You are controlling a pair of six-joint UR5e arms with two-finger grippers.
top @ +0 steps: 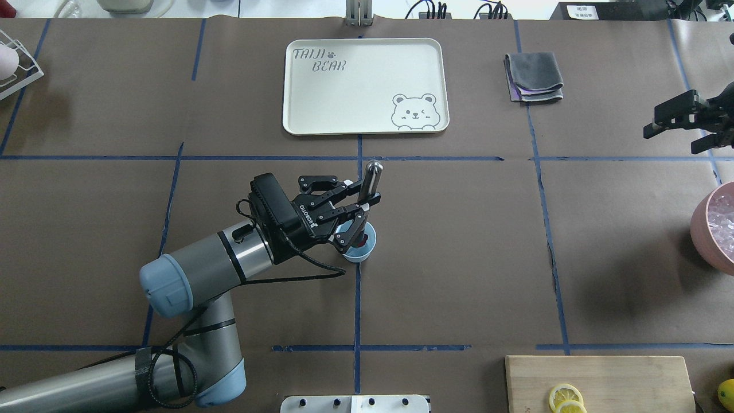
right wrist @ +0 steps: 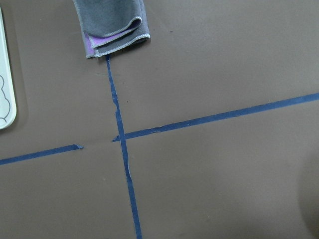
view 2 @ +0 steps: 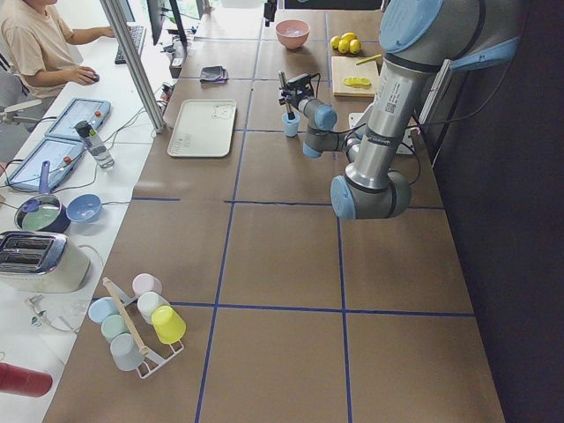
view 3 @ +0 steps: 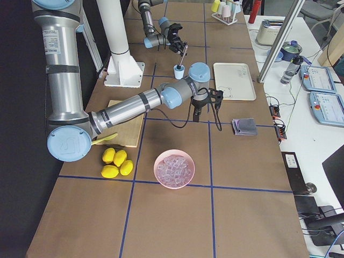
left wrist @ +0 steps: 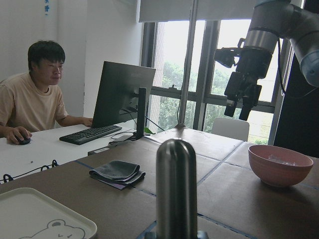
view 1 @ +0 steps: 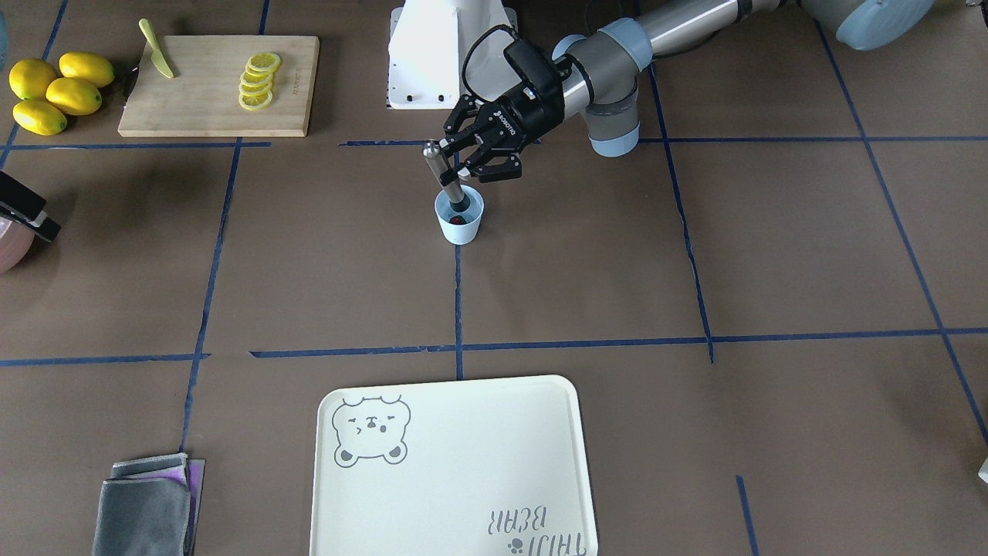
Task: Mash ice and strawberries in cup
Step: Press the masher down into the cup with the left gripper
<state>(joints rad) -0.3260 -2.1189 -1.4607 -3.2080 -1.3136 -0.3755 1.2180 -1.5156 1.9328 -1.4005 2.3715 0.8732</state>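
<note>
The pale-blue cup [view 1: 463, 225] stands near the table's middle and also shows in the overhead view [top: 367, 250]. A small dark-red strawberry piece [view 1: 458, 220] lies inside it. My left gripper [view 1: 457, 174] is shut on a silver metal muddler [view 1: 437, 164], tilted, with its dark lower end down in the cup. The muddler's rounded top stands in the lower middle of the left wrist view [left wrist: 175, 189]. Ice [view 3: 173, 167] fills the pink bowl [top: 704, 229] at the right; I cannot tell if ice is in the cup. My right gripper [top: 672, 140] is open and empty, hovering far right.
A white bear tray [top: 367, 97] lies beyond the cup, a folded grey cloth [top: 533, 77] to its right. A cutting board [view 1: 208, 93] with lemon slices [view 1: 258, 81] and a yellow knife [view 1: 157, 49] sits near the robot base, whole lemons [view 1: 54, 93] beside it.
</note>
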